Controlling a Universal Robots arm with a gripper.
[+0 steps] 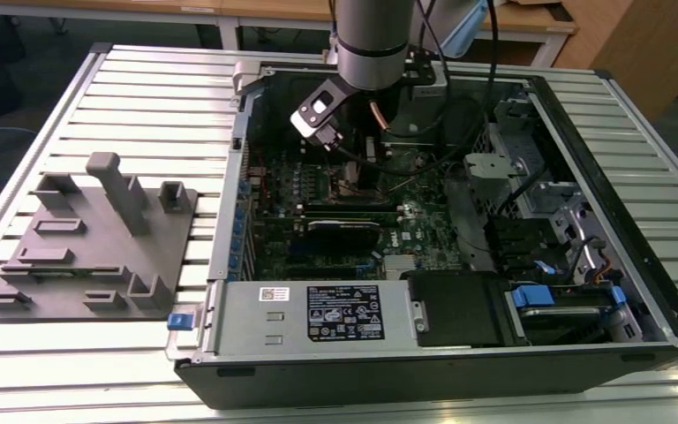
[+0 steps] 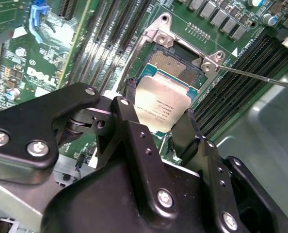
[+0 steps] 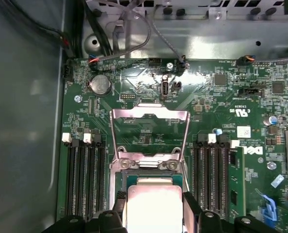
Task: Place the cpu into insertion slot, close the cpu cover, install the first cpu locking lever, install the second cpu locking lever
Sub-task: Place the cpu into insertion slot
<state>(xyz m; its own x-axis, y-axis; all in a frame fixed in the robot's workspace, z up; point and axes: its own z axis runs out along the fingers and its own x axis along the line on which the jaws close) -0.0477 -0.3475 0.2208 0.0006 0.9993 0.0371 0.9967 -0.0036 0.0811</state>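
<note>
Fine print on cpu [image 2: 166, 104]; label [image 1: 345, 314] on silver housing [image 1: 244, 318]

Black, screw-studded pincer [image 2: 159, 104]; grey tubular arm [image 1: 369, 35]

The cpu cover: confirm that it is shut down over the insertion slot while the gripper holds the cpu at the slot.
Not right. The cpu cover is open and swung back away from the insertion slot, as the first wrist view shows. The rest stands: the gripper holds the cpu at the slot.
</note>
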